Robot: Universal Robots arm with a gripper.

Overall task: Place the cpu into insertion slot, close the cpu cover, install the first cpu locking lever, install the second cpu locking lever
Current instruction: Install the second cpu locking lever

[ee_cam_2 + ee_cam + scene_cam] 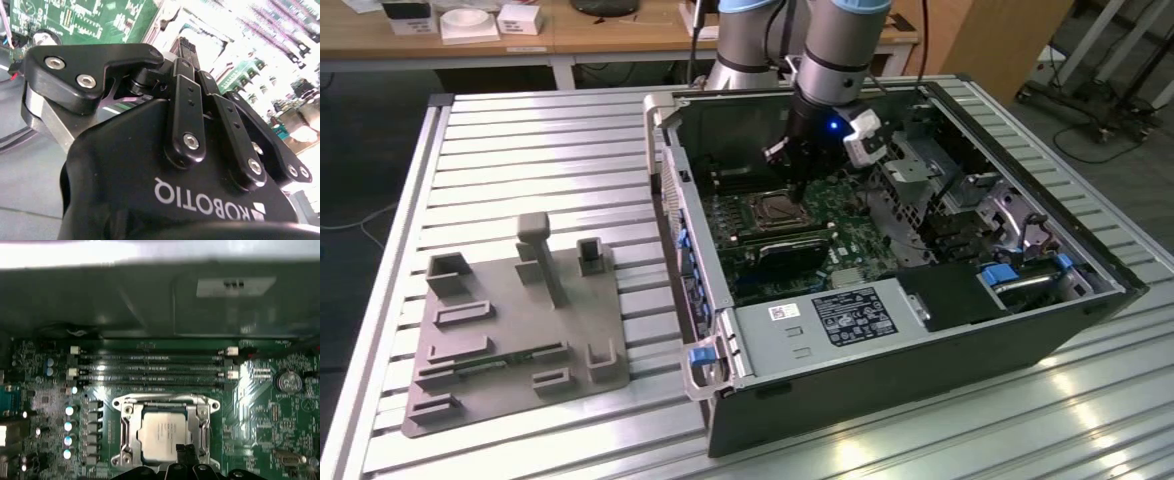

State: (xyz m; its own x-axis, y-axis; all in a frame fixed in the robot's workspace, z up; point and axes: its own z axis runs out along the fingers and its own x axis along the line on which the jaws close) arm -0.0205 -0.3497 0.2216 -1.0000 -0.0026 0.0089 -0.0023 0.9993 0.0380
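Fingers (186, 454) apparently closed, tips over cpu (162, 432).

A robotics lab or workshop. Ribbed aluminium counter (520, 150) in mid-frame, carrying an opened computer case (894, 300) and a grey fixture plate (514, 335) at lower left. Wooden workbench (587, 40) along the top edge, cables trailing on the floor (1107, 140) at upper right.

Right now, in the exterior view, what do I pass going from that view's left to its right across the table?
Grey fixture plate → blue latch at the computer case's front corner → cpu in its insertion slot → gripper just past the slot → blue clips at the case's far side.
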